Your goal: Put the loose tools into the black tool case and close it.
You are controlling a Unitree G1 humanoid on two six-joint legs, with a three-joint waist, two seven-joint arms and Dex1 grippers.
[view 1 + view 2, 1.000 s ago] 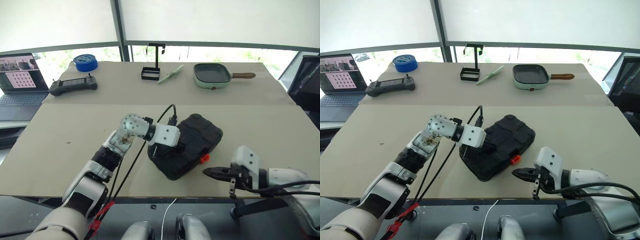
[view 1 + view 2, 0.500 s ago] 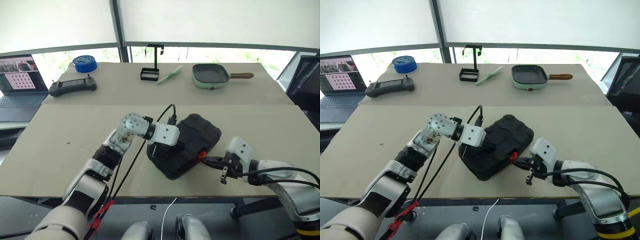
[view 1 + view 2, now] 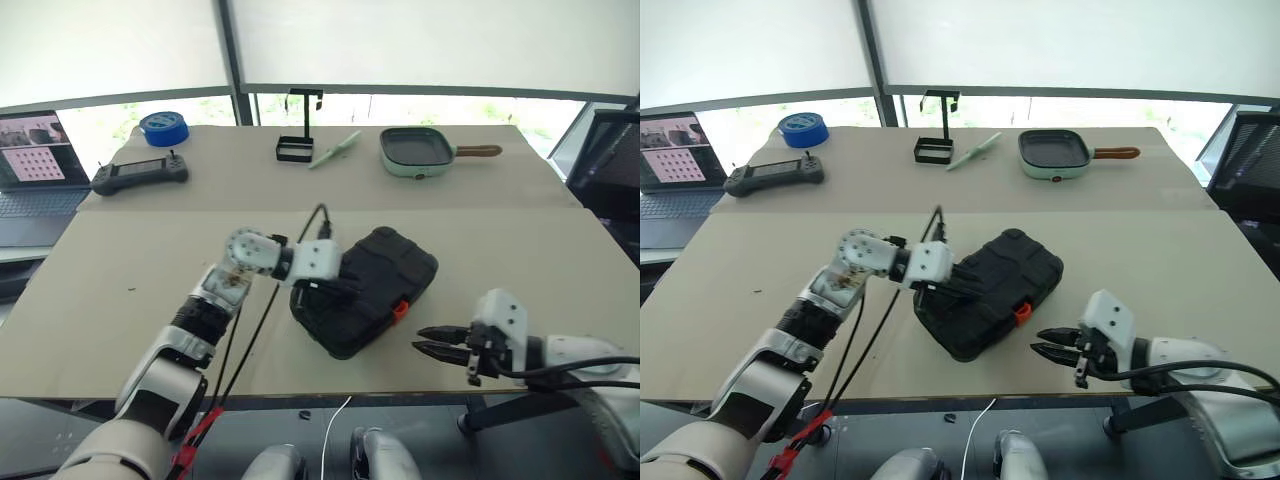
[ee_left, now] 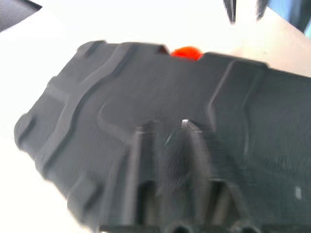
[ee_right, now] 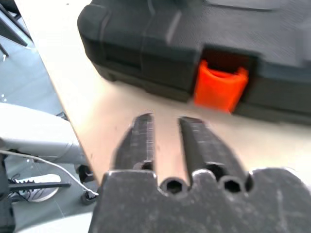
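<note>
Black tool case (image 3: 368, 289) lies shut, orange latch (image 5: 221, 87) down — looks essentially done; left gripper (image 4: 165, 132) over lid, right gripper (image 3: 432, 342) just off latch, both narrowly parted, empty.

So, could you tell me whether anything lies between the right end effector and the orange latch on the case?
Nothing visible does. The right end effector, open, points at the latch of the closed case across a strip of bare table.

Both arms wore white and silver-grey shells with black joint bands. A black cable (image 3: 262, 318) looped along the left arm, wrapped partway with red tape. Each gripper, left gripper (image 3: 345, 287) and right gripper (image 3: 430, 341), carried two thin black fingers.
</note>
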